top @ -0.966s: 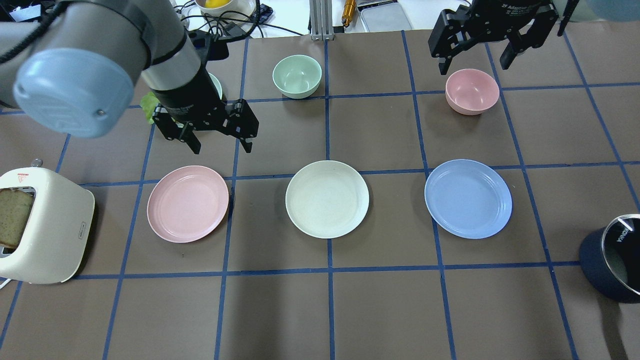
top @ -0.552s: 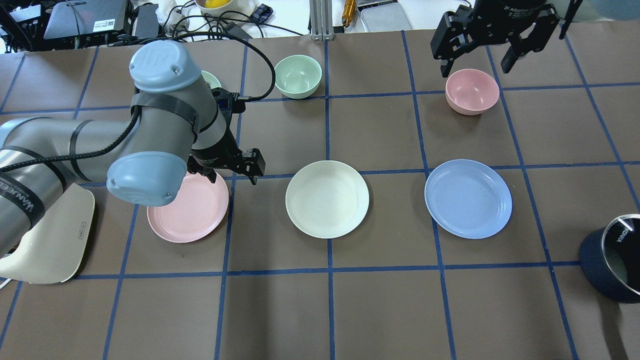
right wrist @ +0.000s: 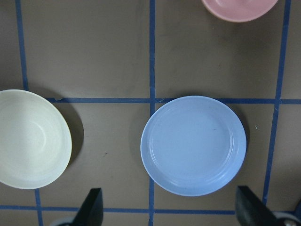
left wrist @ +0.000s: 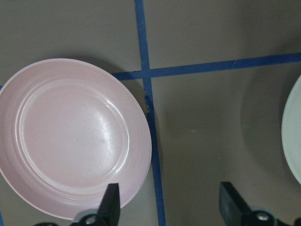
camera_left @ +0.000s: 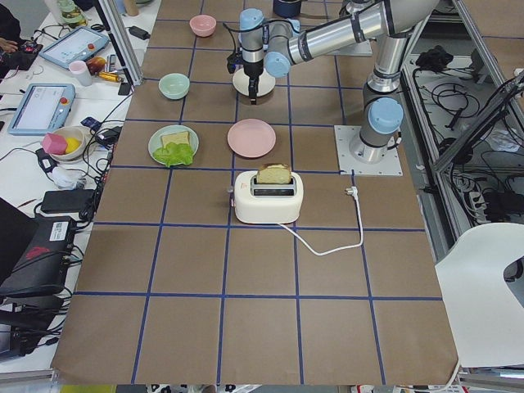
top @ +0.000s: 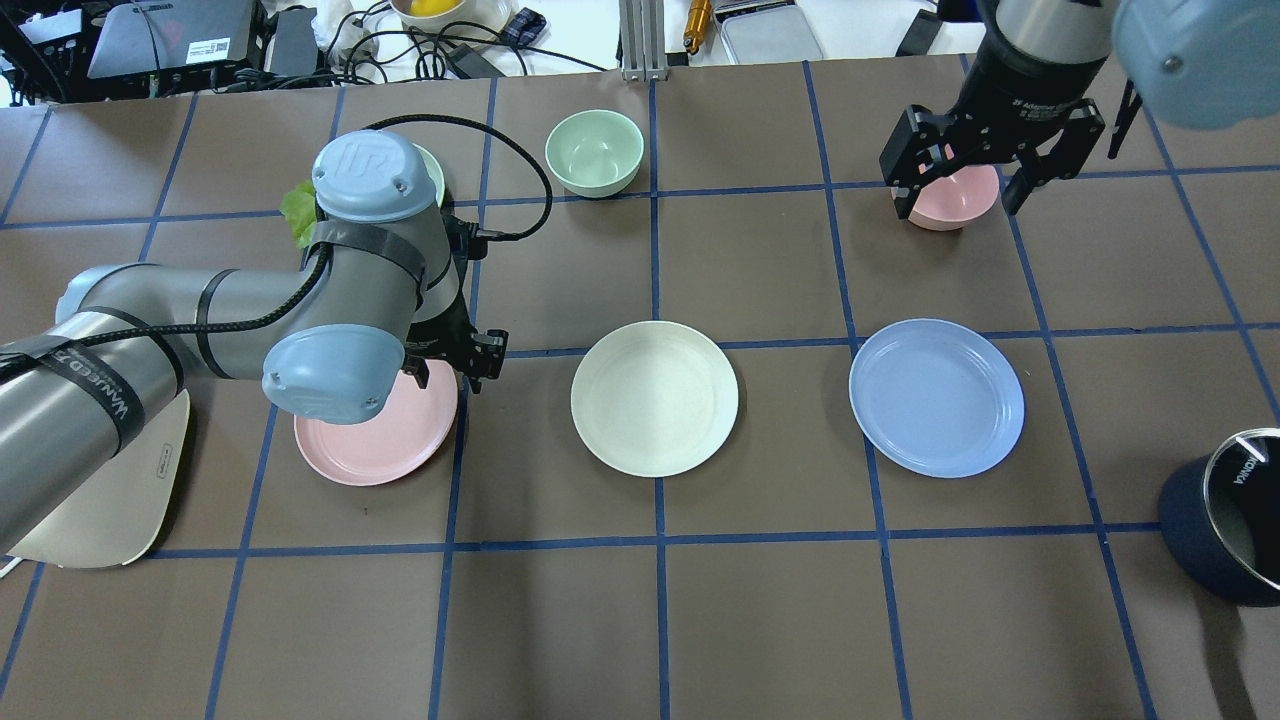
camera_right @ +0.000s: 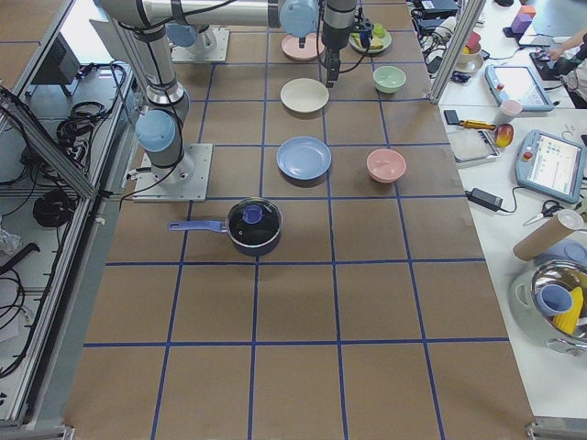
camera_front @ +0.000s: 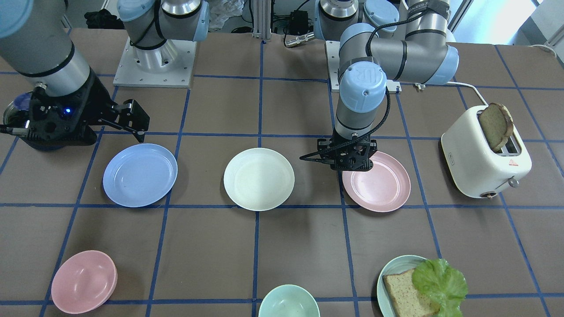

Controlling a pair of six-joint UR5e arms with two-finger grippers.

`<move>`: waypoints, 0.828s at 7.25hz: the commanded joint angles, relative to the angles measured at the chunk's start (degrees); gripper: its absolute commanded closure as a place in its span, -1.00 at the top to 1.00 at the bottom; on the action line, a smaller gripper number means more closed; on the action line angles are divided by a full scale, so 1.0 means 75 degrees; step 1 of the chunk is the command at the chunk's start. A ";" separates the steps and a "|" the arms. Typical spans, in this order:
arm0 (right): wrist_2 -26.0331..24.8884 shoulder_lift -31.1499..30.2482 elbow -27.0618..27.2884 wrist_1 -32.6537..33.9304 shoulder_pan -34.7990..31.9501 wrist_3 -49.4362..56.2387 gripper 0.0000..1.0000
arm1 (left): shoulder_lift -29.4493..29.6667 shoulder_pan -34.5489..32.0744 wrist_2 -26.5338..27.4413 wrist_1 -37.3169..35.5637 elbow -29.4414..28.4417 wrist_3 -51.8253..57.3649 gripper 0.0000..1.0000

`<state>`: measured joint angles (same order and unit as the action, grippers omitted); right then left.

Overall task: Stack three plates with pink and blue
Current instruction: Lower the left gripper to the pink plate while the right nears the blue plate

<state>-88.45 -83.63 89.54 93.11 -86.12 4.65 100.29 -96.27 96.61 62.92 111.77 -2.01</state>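
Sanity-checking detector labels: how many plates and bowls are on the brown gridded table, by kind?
Matching plates: 3 (pink plate, cream plate, blue plate)
Plate with food: 1 (teal plate)
Bowls: 2 (pink bowl, mint bowl)
Total: 6

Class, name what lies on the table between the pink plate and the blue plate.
The cream-white plate, touching neither the pink plate nor the blue plate; the overhead exterior view shows it.

Blue plate [camera_right: 304,158] near pink bowl [camera_right: 386,165]
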 commanded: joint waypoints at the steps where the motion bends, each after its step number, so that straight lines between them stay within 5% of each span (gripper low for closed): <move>1: 0.0004 0.0030 0.1333 0.1256 0.0394 0.0165 1.00 | 0.0279 0.0039 0.0021 -0.0081 0.0003 -0.0118 0.05; 3: 0.0016 0.0147 0.2588 0.2369 0.1586 0.0924 1.00 | 0.0548 0.0051 0.0021 -0.0186 -0.0020 -0.0247 0.05; 6: 0.0016 0.1023 0.3295 0.4036 0.2317 0.2285 1.00 | 0.0982 0.0284 0.0033 -0.0573 -0.0056 -0.0212 0.05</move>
<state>-88.29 -78.71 112.57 119.46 -70.68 18.79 106.45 -95.02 96.84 59.17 111.43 -3.80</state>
